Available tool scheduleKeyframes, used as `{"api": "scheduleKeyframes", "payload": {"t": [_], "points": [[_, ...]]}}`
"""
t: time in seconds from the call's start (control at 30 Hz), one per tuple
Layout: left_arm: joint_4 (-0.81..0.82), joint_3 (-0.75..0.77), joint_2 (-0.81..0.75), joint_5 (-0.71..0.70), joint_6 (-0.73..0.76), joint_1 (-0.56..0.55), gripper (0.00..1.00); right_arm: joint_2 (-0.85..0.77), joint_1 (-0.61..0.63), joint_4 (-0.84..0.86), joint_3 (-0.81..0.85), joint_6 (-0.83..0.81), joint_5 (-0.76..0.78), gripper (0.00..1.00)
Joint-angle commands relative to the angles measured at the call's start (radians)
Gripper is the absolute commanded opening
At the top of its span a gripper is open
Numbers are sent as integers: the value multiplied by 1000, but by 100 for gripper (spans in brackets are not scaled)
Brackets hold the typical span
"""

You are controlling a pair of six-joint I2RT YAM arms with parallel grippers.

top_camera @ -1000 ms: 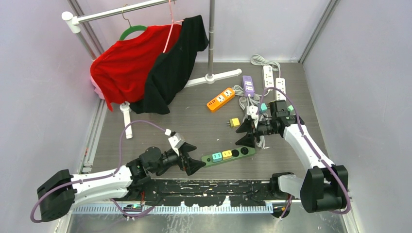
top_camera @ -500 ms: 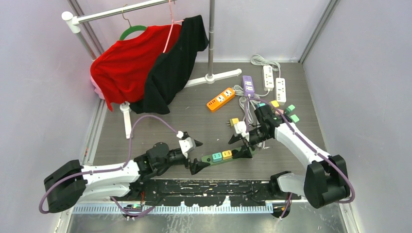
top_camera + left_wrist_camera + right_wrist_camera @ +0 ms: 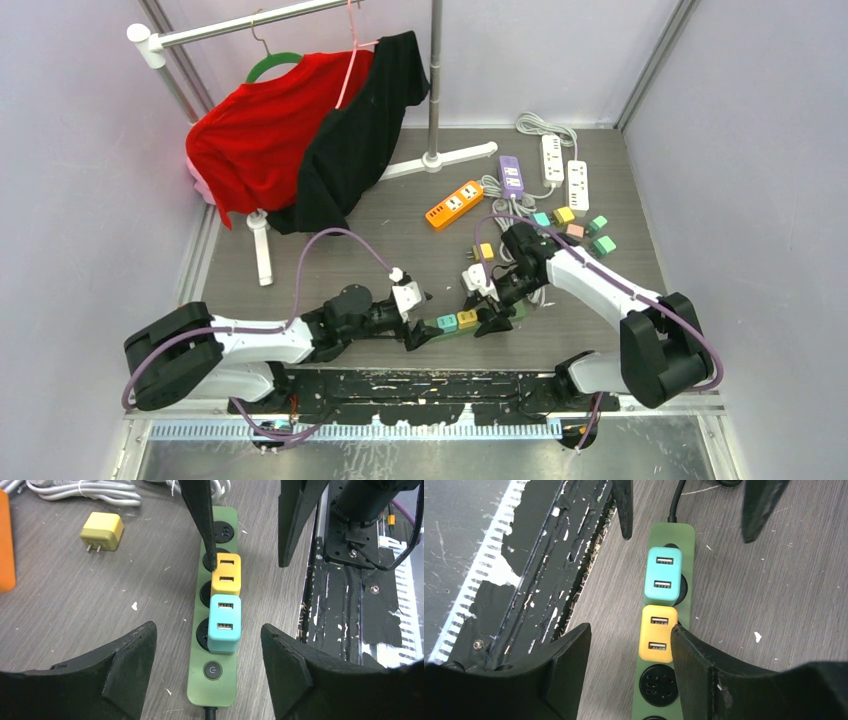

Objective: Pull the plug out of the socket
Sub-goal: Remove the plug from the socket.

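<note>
Nothing is pulled yet: the yellow plug (image 3: 226,575) and teal plug (image 3: 224,623) both sit in the green power strip (image 3: 212,680) by the table's (image 3: 75,605) near edge. My right gripper (image 3: 630,632) straddles the yellow one, jaws spread, one finger touching its side. My left gripper (image 3: 207,630) hangs spread around the teal end, gripping nothing.

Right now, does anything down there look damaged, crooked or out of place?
Yes. The black covering along the near edge is badly flaked, with pale patches showing through, so it looks worn. Nothing else stands out: the green power strip lies flat, with a yellow plug and a teal plug side by side in it.
</note>
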Motion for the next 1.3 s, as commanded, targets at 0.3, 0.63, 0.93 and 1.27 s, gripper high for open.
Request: {"api": "scheduleKeyframes", "payload": {"t": [0.3,0.63,0.93,1.27], "points": [[128,78,155,56,-37,-8,60,14,100,191,0,190,150,64],[244,104,339,57,-45,-26,29,-18,135,287,-34,261,226,36],[283,61,322,52,-43,-27,0,-13,128,235,-16,243,173,10],[224,36,355,23,1,-33,0,-1,75,301,5,369,133,1]]}}
